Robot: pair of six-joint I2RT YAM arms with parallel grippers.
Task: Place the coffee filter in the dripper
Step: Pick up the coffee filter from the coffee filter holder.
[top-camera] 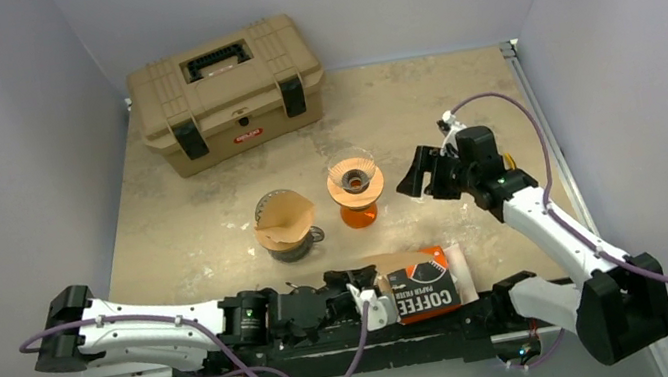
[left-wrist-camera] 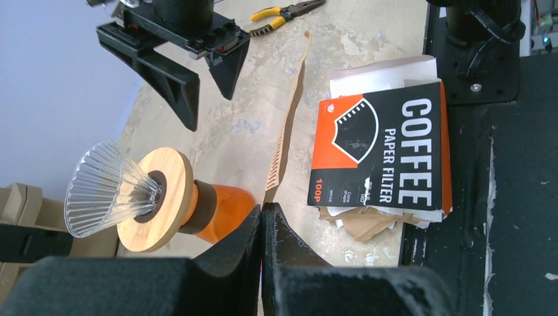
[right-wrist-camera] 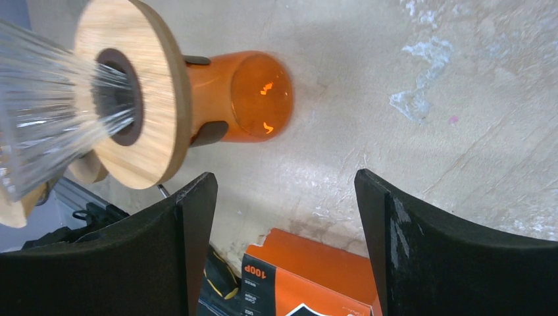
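**Left gripper pinches a brown filter, right gripper moves by the dripper**

The biggest thing is the table (top-camera: 195,231), pale with worn patches. In the middle of it stands the dripper (top-camera: 355,185). It is a clear ribbed glass cone in a round wooden ring, on an orange base. Every place below is told from the dripper.

Far behind the dripper and to its left sits a big tan toolbox (top-camera: 227,92) with black latches and its lid down.

In front of the dripper, at the near edge of the table, lies the filter box (top-camera: 422,288). It is black and orange and says COFFEE PAPER FILTER. Some brown papers stick out of one end.

Just to the left of the dripper stands a dark cup (top-camera: 293,245). A brown paper cone (top-camera: 282,219) sits in its top.

The right gripper (top-camera: 409,179) is close to the dripper on its right side. Its two black fingers are spread wide apart, with nothing between them, and they point at the dripper.

The left gripper (left-wrist-camera: 262,217) is high in front of the dripper, next to the filter box. Its fingers are pressed together on the edge of the coffee filter (left-wrist-camera: 284,135). This thin brown paper reaches out from the fingertips beside the box and is not in the dripper yet.

Yellow pliers (left-wrist-camera: 283,13) lie on the table to the right of the dripper, past the right gripper.
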